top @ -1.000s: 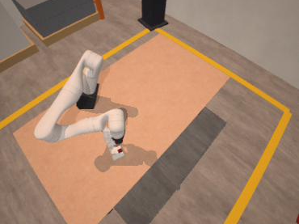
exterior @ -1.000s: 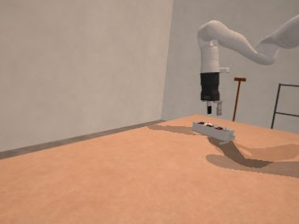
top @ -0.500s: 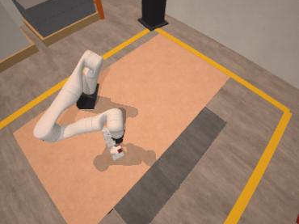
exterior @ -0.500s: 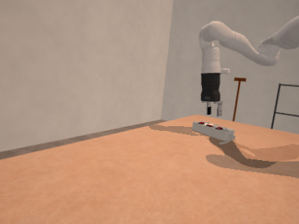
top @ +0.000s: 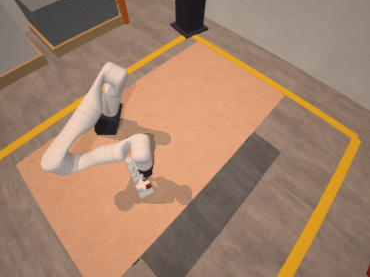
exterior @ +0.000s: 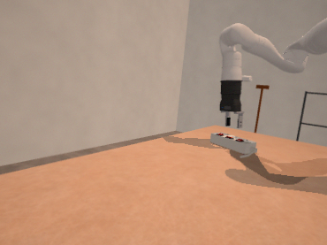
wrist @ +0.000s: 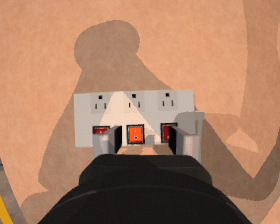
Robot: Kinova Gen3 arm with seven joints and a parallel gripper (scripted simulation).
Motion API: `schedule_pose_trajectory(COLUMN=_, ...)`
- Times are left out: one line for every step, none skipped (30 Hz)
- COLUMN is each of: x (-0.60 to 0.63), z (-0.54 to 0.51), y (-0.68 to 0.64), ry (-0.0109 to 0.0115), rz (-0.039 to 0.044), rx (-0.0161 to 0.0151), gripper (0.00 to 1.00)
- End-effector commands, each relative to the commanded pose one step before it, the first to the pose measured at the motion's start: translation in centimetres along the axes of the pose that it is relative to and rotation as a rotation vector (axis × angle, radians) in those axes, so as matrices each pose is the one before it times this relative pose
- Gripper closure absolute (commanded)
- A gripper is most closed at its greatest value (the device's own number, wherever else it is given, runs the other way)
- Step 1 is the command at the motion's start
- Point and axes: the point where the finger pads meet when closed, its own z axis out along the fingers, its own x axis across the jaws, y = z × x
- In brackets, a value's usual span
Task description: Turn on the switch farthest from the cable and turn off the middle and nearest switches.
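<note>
Power strip (wrist: 134, 120) directly beneath the spread, empty gripper (wrist: 145, 140), lying flat on the table (exterior: 133, 191).

The strip's long axis runs crosswise to the gripper's view, left to right, so its three red switches sit in a row under the tool: the middle switch (wrist: 135, 135) lies between the two fingers, and the outer switches (wrist: 101, 131) (wrist: 168, 132) sit just outside or partly behind each finger (wrist: 188, 136). The fingers stand fully apart with nothing between them, and the exterior view shows them hanging above the strip, not touching it. I cannot tell from these views which end carries the cable, so which outer switch is the far one stays unsettled; judging by the alignment, the coming press turns on shifting sideways along that long axis before descending.
</note>
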Motion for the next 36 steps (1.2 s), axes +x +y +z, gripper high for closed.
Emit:
schedule_pose_trajectory(x=0.027, z=-0.003, y=-0.042, ry=-0.00134, rz=-0.00125, rx=-0.00241, gripper=0.00)
schedule_pose_trajectory(x=0.000, z=0.000, y=0.000, ry=0.00000, rz=0.00000, rx=0.00000, gripper=0.00)
schedule_pose_trajectory(x=0.009, z=0.054, y=0.069, ry=-0.00251, rz=-0.01187, rx=-0.00512, gripper=0.00)
schedule_pose_trajectory(x=0.000, z=0.000, y=0.000, ry=0.00000, rz=0.00000, rx=0.00000, gripper=0.00)
schedule_pose_trajectory(x=0.000, z=0.000, y=0.000, ry=0.00000, rz=0.00000, rx=0.00000, gripper=0.00)
schedule_pose_trajectory(x=0.000, z=0.000, y=0.000, ry=0.00000, rz=0.00000, rx=0.00000, gripper=0.00)
schedule_pose_trajectory(x=0.007, z=0.050, y=0.068, ry=-0.00249, rz=-0.01133, rx=-0.00489, gripper=0.00)
schedule_pose_trajectory(x=0.000, z=0.000, y=0.000, ry=0.00000, rz=0.00000, rx=0.00000, gripper=0.00)
schedule_pose_trajectory(x=0.000, z=0.000, y=0.000, ry=0.00000, rz=0.00000, rx=0.00000, gripper=0.00)
schedule_pose_trajectory(x=0.000, z=0.000, y=0.000, ry=0.00000, rz=0.00000, rx=0.00000, gripper=0.00)
schedule_pose_trajectory(x=0.000, z=0.000, y=0.000, ry=0.00000, rz=0.00000, rx=0.00000, gripper=0.00)
schedule_pose_trajectory(x=0.005, z=0.046, y=0.067, ry=-0.00246, rz=-0.01079, rx=-0.00467, gripper=0.00)
schedule_pose_trajectory(x=0.000, z=0.000, y=0.000, ry=0.00000, rz=0.00000, rx=0.00000, gripper=0.00)
schedule_pose_trajectory(x=0.000, z=0.000, y=0.000, ry=0.00000, rz=0.00000, rx=0.00000, gripper=0.00)
schedule_pose_trajectory(x=0.000, z=0.000, y=0.000, ry=0.00000, rz=0.00000, rx=0.00000, gripper=0.00)
schedule_pose_trajectory(x=0.004, z=0.042, y=0.065, ry=-0.00242, rz=-0.01027, rx=-0.00444, gripper=0.00)
schedule_pose_trajectory(x=0.000, z=0.000, y=0.000, ry=0.00000, rz=0.00000, rx=0.00000, gripper=0.00)
schedule_pose_trajectory(x=0.000, z=0.000, y=0.000, ry=0.00000, rz=0.00000, rx=0.00000, gripper=0.00)
schedule_pose_trajectory(x=0.000, z=0.000, y=0.000, ry=0.00000, rz=0.00000, rx=0.00000, gripper=0.00)
schedule_pose_trajectory(x=0.002, z=0.038, y=0.063, ry=-0.00237, rz=-0.00975, rx=-0.00422, gripper=0.00)
schedule_pose_trajectory(x=0.000, z=0.000, y=0.000, ry=0.00000, rz=0.00000, rx=0.00000, gripper=0.00)
schedule_pose_trajectory(x=0.000, z=0.000, y=0.000, ry=0.00000, rz=0.00000, rx=0.00000, gripper=0.00)
schedule_pose_trajectory(x=0.000, z=0.000, y=0.000, ry=0.00000, rz=0.00000, rx=0.00000, gripper=0.00)
schedule_pose_trajectory(x=0.001, z=0.035, y=0.061, ry=-0.00231, rz=-0.00923, rx=-0.00400, gripper=0.00)
schedule_pose_trajectory(x=0.000, z=0.000, y=0.000, ry=0.00000, rz=0.00000, rx=0.00000, gripper=0.00)
schedule_pose_trajectory(x=0.000, z=0.000, y=0.000, ry=0.00000, rz=0.00000, rx=0.00000, gripper=0.00)
schedule_pose_trajectory(x=0.000, z=0.000, y=0.000, ry=0.00000, rz=0.00000, rx=0.00000, gripper=0.00)
schedule_pose_trajectory(x=0.000, z=0.000, y=0.000, ry=0.00000, rz=0.00000, rx=0.00000, gripper=0.00)
schedule_pose_trajectory(x=0.000, z=0.032, y=0.059, ry=-0.00225, rz=-0.00873, rx=-0.00378, gripper=0.00)
schedule_pose_trajectory(x=0.000, z=0.000, y=0.000, ry=0.00000, rz=0.00000, rx=0.00000, gripper=0.00)
schedule_pose_trajectory(x=0.000, z=0.000, y=0.000, ry=0.00000, rz=0.00000, rx=0.00000, gripper=0.00)
schedule_pose_trajectory(x=0.000, z=0.000, y=0.000, ry=0.00000, rz=0.00000, rx=0.00000, gripper=0.00)
schedule_pose_trajectory(x=-0.001, z=0.029, y=0.057, ry=-0.00217, rz=-0.00823, rx=-0.00357, gripper=0.00)
schedule_pose_trajectory(x=0.000, z=0.000, y=0.000, ry=0.00000, rz=0.00000, rx=0.00000, gripper=0.00)
schedule_pose_trajectory(x=0.000, z=0.000, y=0.000, ry=0.00000, rz=0.00000, rx=0.00000, gripper=0.00)
schedule_pose_trajectory(x=0.000, z=0.000, y=0.000, ry=0.00000, rz=0.00000, rx=0.00000, gripper=0.00)
